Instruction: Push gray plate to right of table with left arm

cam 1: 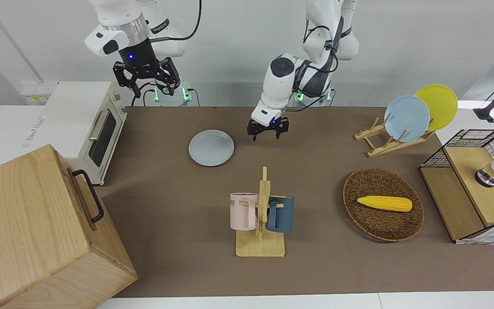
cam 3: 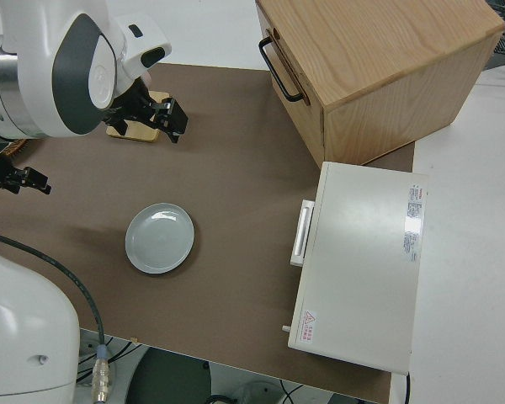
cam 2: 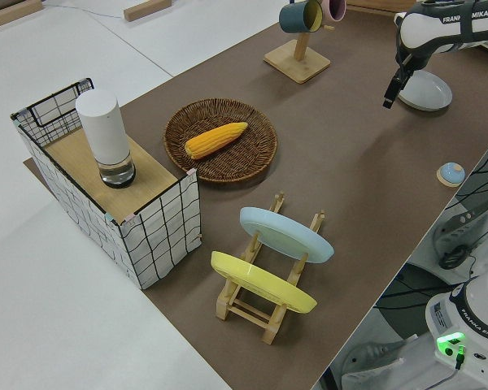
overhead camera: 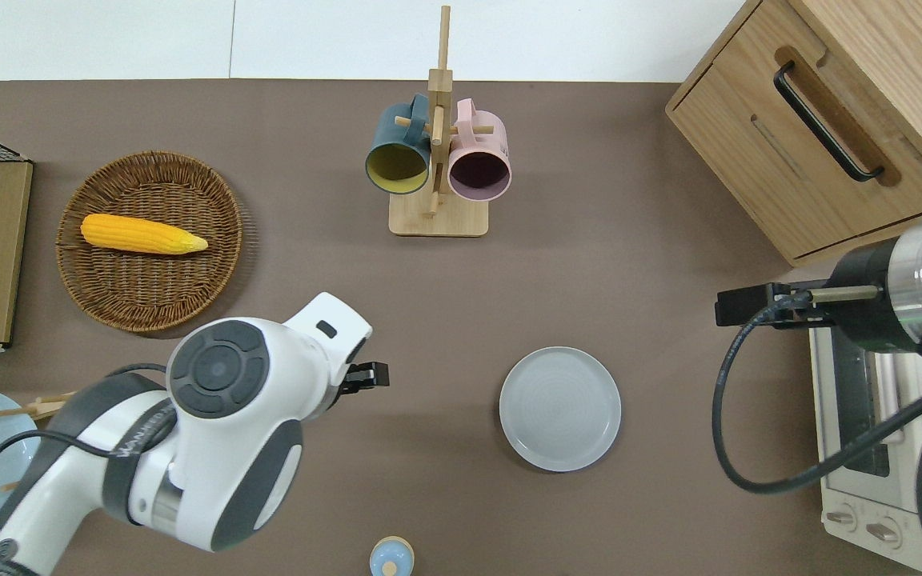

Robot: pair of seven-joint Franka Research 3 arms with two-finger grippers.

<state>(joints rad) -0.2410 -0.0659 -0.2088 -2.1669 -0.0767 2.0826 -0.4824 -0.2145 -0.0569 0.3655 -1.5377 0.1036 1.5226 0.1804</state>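
Observation:
The gray plate (cam 1: pixel 211 147) lies flat on the brown table (cam 1: pixel 315 266), between the toaster oven and the table's middle; it also shows in the overhead view (overhead camera: pixel 560 408) and in the side views (cam 2: pixel 425 91) (cam 3: pixel 160 238). My left gripper (cam 1: pixel 268 132) is open and empty. In the overhead view it (overhead camera: pixel 374 376) is over bare table top, well apart from the plate, toward the left arm's end. It shows in the left side view too (cam 2: pixel 388 96). My right gripper (cam 1: pixel 146 81) is parked, open and empty.
A mug rack (cam 1: pixel 260 214) with a pink and a blue mug stands farther from the robots than the plate. A wicker basket (cam 1: pixel 383 223) holds a corn cob. A plate rack (cam 1: pixel 395 141), a wire crate (cam 1: pixel 474 184), a toaster oven (cam 1: pixel 85 124) and a wooden box (cam 1: pixel 37 231) line the table's ends.

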